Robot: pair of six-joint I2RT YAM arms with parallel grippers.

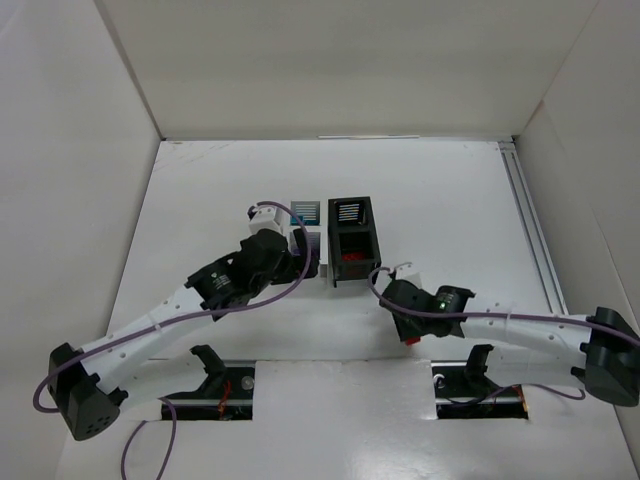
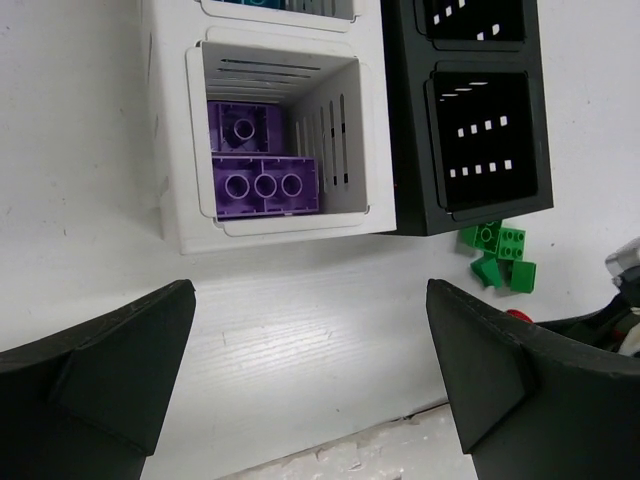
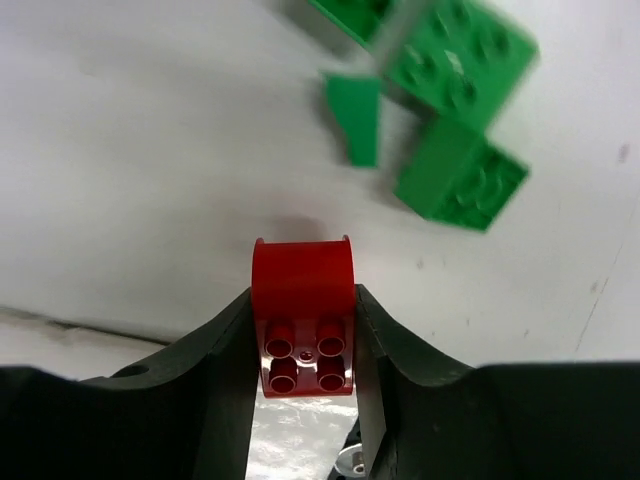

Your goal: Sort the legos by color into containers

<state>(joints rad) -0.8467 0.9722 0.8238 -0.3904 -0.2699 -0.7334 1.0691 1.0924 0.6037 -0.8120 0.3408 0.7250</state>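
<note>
Beside the green bricks (image 3: pixel 460 180), our right gripper (image 3: pixel 303 300) clamps a red brick (image 3: pixel 303 285); our left gripper (image 2: pixel 310 300) gapes before the white bin (image 2: pixel 172 150).

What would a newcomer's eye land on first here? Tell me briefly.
First, the small red plastic brick clamped in the right end effector. Next, the loose green plastic bricks on the white table just beyond it, and the purple plastic bricks lying inside the white slatted bin in front of the open left end effector.
</note>
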